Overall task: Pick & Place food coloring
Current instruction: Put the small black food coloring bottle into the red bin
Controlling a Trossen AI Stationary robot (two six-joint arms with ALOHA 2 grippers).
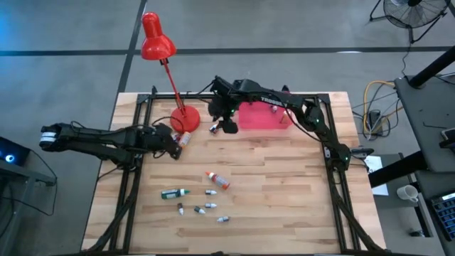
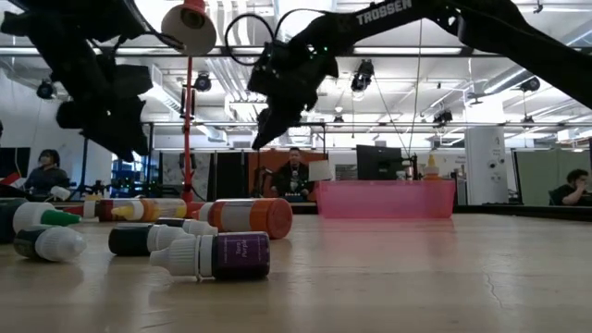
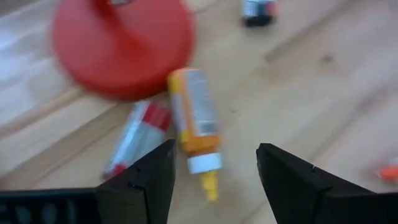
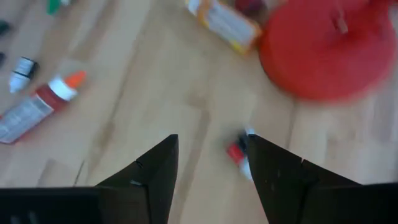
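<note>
Two food coloring bottles lie on their sides against the red lamp's base (image 1: 186,119): a yellow-orange one (image 3: 194,121) and a red-and-white one (image 3: 134,137). My left gripper (image 3: 214,149) hovers open just above them, slanting down, with the yellow bottle's tip between its fingers and untouched. A small red bottle (image 4: 239,152) lies beside the pink tray (image 1: 263,115). My right gripper (image 4: 211,140) hangs open above it (image 1: 224,125). Lying on the near half of the table are an orange-red bottle (image 1: 217,179), a dark green one (image 1: 173,193) and several tiny whitish ones (image 1: 210,206).
The red desk lamp (image 1: 158,39) stands at the far left, its stem leaning over the table's far edge. The pink tray sits at the far middle under my right arm. Bare wood lies between the two groups of bottles and on the table's right side (image 1: 298,192).
</note>
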